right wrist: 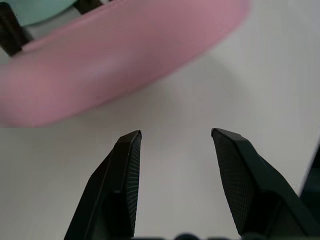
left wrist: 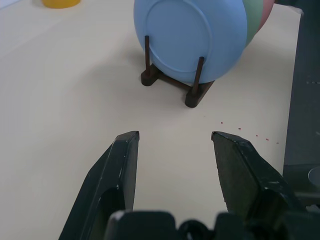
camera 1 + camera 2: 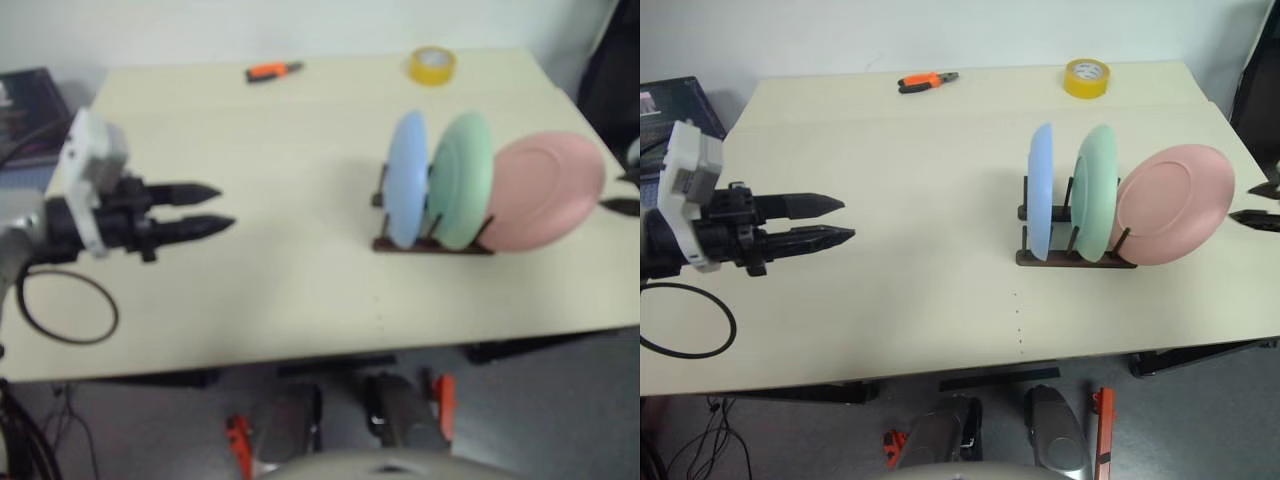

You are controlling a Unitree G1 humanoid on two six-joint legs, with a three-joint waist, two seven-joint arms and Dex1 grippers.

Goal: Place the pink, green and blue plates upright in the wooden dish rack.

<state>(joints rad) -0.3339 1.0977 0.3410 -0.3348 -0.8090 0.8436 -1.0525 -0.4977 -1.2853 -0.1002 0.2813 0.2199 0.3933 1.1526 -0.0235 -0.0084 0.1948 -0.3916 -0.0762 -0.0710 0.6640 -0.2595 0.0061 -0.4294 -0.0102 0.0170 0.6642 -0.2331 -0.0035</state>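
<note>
1. Beige table (image 3: 890, 300) carries one wooden dish rack (image 3: 1075, 258).
2. Three plates stand in it: one blue plate (image 3: 1040, 190), one green plate (image 3: 1097, 190), one pink plate (image 3: 1175, 205) leaning at the rack's right end.
3. Left gripper (image 3: 845, 222): jaws apart, empty, well left of the rack.
4. Right gripper (image 1: 175, 137): jaws apart, empty, just beside the pink plate.
5. Far edge: one yellow tape roll (image 3: 1086, 77), one orange-handled pliers (image 3: 925, 80).

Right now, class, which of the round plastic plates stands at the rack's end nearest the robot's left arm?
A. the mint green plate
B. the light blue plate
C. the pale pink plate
B: the light blue round plastic plate stands at that end of the dark brown wooden dish rack, with the mint green plate and the pale pink plate beyond it.
</note>
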